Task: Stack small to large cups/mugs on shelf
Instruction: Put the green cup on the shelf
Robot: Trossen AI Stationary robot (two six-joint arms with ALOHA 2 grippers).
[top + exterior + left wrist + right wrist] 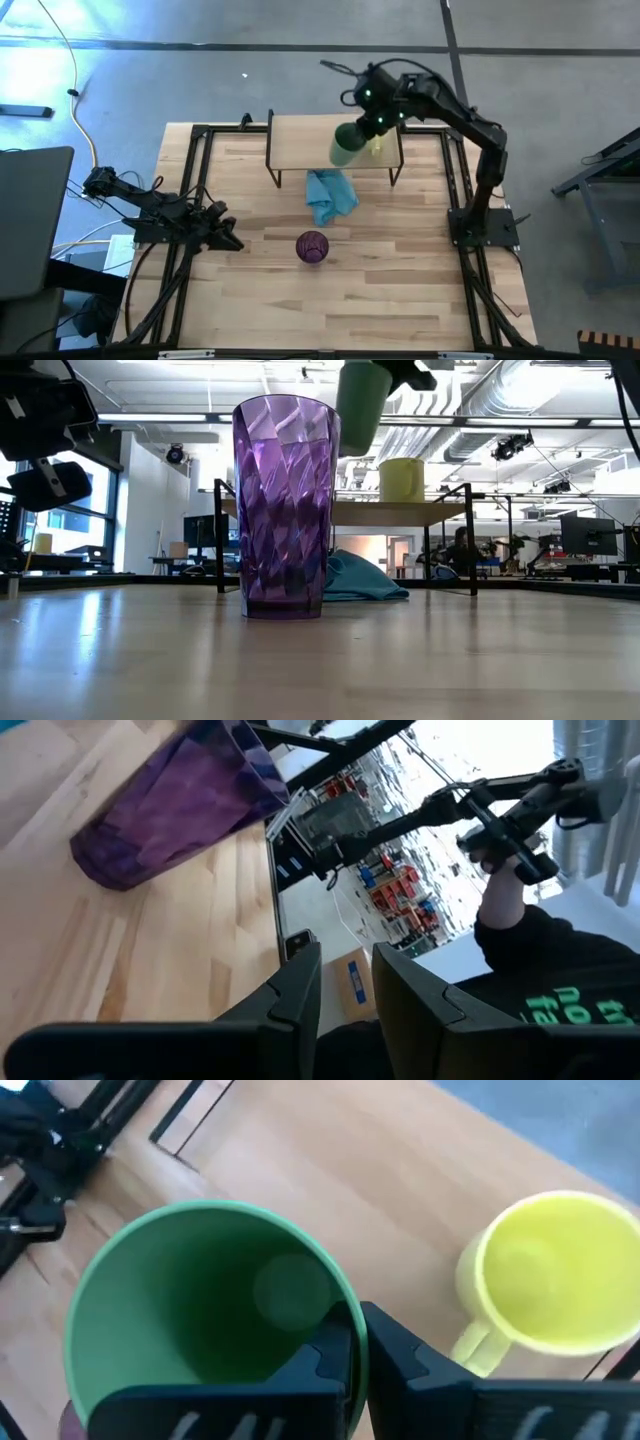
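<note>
Dark fingers of the left gripper [232,243] rest nearly together at the bench's [400,300] nine o'clock edge. Purple tumbler [312,247] stands upright at centre, blue cloth [330,195] just beyond it. At twelve o'clock, the right gripper [362,135] clamps the green cup's [348,146] rim above the shelf [300,140], beside the yellow-green mug [555,1270].

Floor [200,90]: grey concrete, crossed by dark seam lines, with a bright patch of light at its far left. A yellow cable [75,60] trails over it. Ceiling [520,400]: open, white, carrying exposed ducts and pipes. Window [70,520]: large, at the left, letting in daylight. Desks with monitors [585,535] stand along the rear of the room, beyond the wooden table [400,300].
</note>
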